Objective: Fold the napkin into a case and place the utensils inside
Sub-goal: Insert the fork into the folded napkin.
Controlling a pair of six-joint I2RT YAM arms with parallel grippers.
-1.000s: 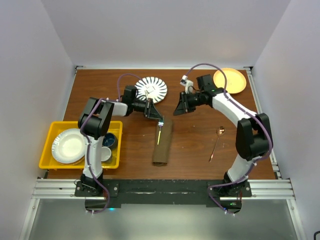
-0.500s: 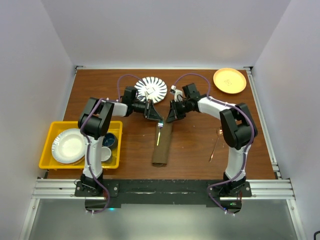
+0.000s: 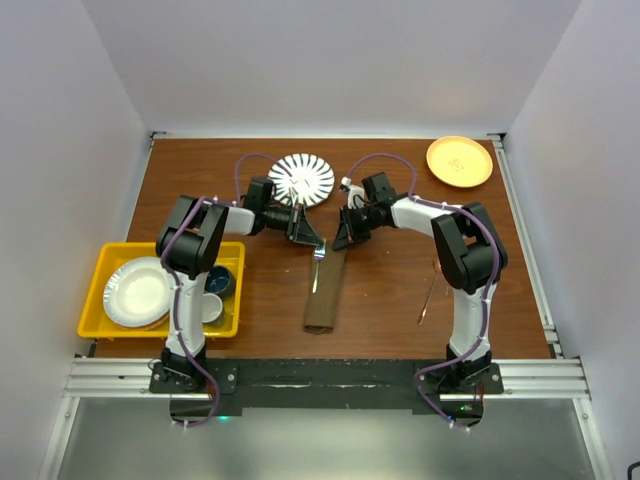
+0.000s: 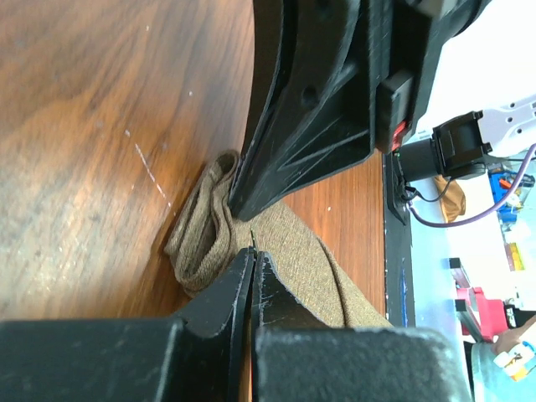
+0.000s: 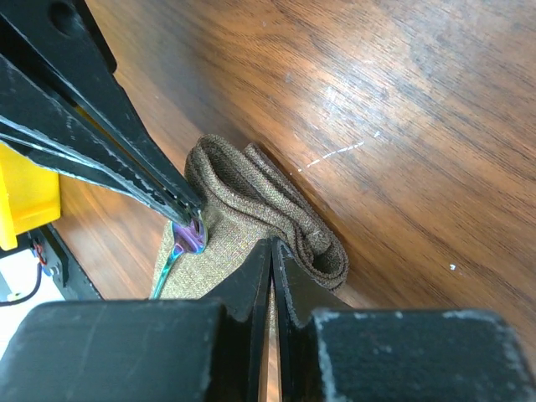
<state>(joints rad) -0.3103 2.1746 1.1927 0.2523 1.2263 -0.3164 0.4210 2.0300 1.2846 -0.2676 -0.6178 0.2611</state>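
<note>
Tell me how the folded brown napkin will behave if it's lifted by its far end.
Probably floppy: the folded napkin shows soft, rounded folds at its end, so it would likely sag and could unfold. Its woven texture looks grippy, not slippery. Thin cloth, likely light, so a push may bunch it.

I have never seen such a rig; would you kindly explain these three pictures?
Two black-and-white robot arms work at a brown wooden table. One picture looks down from above; the other two come from cameras on each wrist. On the table lie a folded olive-brown cloth case, a copper-toned spoon, a striped plate, an orange plate and a yellow tray of dishes. The left gripper is shut on a silvery-iridescent metal utensil at the case's far end; the right gripper is shut beside it.
</note>
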